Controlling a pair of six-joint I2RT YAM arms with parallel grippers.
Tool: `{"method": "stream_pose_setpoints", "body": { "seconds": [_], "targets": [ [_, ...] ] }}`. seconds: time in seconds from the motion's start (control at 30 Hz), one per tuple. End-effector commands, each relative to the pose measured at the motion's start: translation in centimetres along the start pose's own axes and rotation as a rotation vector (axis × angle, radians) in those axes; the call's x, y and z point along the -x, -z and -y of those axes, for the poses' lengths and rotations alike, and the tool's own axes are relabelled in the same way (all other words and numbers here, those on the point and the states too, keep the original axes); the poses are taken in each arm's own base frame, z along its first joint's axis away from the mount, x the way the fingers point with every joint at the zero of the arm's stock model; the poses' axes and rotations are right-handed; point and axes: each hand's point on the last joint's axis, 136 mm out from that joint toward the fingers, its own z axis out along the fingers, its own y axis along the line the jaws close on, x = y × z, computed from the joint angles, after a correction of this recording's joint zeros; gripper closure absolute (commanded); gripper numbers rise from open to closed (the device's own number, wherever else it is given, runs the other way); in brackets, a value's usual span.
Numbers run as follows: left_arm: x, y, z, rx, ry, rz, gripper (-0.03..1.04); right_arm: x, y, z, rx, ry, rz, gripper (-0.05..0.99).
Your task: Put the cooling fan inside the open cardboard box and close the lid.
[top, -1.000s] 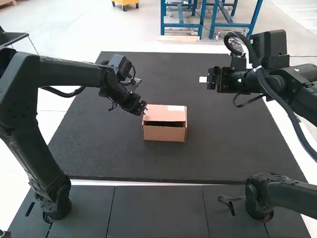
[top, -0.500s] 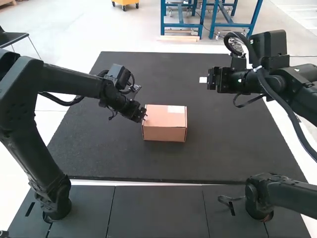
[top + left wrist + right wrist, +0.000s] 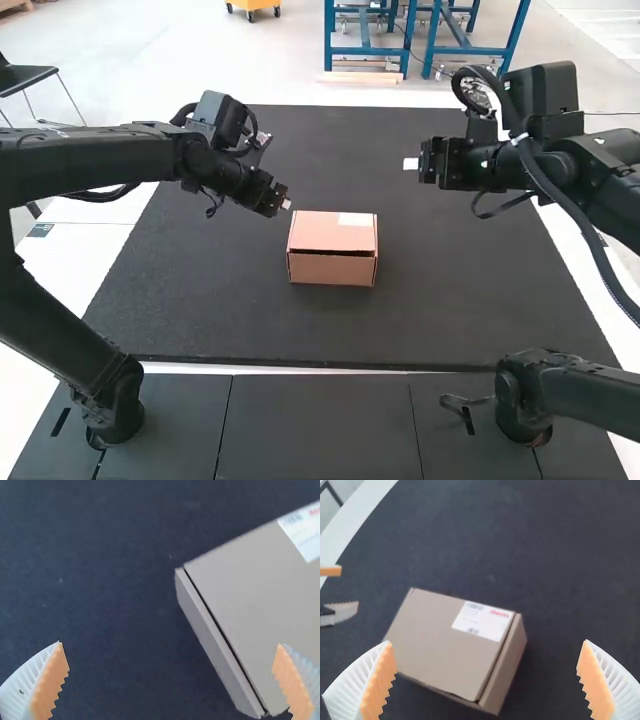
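The brown cardboard box (image 3: 332, 247) sits in the middle of the black mat with its lid flat down, so its inside is hidden. A white label (image 3: 482, 620) is stuck on the lid. My left gripper (image 3: 280, 203) hovers just off the box's far left corner, open, apart from the cardboard. In the left wrist view that gripper (image 3: 170, 685) straddles the box corner (image 3: 250, 610) from above. My right gripper (image 3: 425, 160) hangs high at the far right, open, and in the right wrist view this gripper (image 3: 485, 680) looks down on the box (image 3: 445, 650).
The black mat (image 3: 200, 290) covers most of the table, with white table edges at its left and right. A small white fingertip of the right gripper shows above the mat. The left gripper's fingers (image 3: 337, 610) show beside the box.
The box lid went from partly open to flat shut under the left gripper. That gripper then drew back up and to the left, off the box. The right arm stayed still.
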Motion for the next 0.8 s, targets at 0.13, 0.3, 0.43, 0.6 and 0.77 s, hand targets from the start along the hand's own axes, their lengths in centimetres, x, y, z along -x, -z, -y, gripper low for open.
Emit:
{"method": "stream_pose_setpoints", "body": {
  "seconds": [0.13,0.3,0.43,0.6,0.77],
  "targets": [
    [3.8,5.1,-3.0,0.121,0.187,0.206,0.05,2.4,0.9,0.5,-0.032,-0.021,0.085,0.02],
    [4.9,9.0,-4.4,0.143,0.271,0.382,0.05,4.1,1.6,2.3,-0.121,-0.114,0.193,0.02],
    [4.6,11.2,-5.4,0.166,0.281,0.517,0.05,4.5,2.0,3.8,-0.172,-0.093,0.256,0.02],
    [2.7,12.2,-5.9,0.187,0.288,0.589,0.05,5.2,3.4,5.9,-0.217,-0.073,0.398,0.02],
    [0.5,13.3,-6.1,0.208,0.298,0.654,0.05,3.0,2.6,8.2,-0.258,-0.065,0.407,0.02]
  ]
}}
